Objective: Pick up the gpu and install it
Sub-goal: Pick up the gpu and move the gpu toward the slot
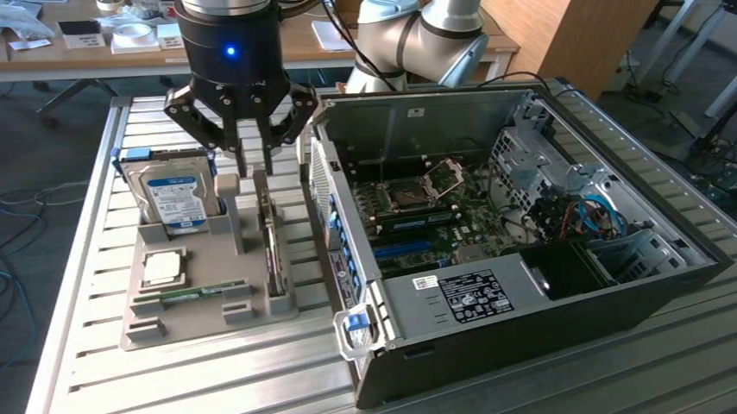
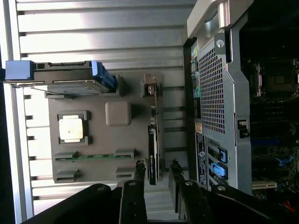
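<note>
The gpu is a thin dark card standing on edge in a slot of the grey holder, close to the open computer case. My gripper hangs above the card's middle with its fingers pointing down. In the wrist view the gpu runs lengthwise between the two fingers. The gripper is open, with a gap on each side of the card and nothing held. The motherboard lies exposed inside the case.
The holder also carries a silver hard drive with a blue label, a square processor and a green memory stick. The case wall stands right beside the card. A cluttered desk is behind the slatted metal table.
</note>
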Action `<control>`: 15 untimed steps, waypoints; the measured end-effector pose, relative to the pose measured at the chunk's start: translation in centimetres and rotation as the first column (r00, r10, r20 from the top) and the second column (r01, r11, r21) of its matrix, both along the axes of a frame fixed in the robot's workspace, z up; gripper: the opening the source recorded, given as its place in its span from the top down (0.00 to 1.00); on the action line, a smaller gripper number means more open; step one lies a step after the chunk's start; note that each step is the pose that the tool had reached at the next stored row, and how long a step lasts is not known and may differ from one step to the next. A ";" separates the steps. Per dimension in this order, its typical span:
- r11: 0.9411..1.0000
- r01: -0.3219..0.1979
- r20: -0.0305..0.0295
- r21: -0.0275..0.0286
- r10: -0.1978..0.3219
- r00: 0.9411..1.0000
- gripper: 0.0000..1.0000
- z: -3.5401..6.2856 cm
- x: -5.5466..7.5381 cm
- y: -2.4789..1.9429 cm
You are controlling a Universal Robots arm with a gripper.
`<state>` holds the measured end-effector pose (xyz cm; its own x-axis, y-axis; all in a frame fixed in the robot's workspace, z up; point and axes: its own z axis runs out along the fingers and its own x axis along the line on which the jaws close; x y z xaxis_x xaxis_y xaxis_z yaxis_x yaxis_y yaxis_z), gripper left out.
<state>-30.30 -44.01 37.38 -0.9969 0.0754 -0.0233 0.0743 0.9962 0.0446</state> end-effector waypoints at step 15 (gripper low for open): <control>1.000 0.000 0.000 0.000 0.000 1.000 0.58 -1.75 0.0 0.00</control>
<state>-30.30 -44.01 35.63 -0.9969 0.0753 -0.0236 0.0742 0.9962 0.0446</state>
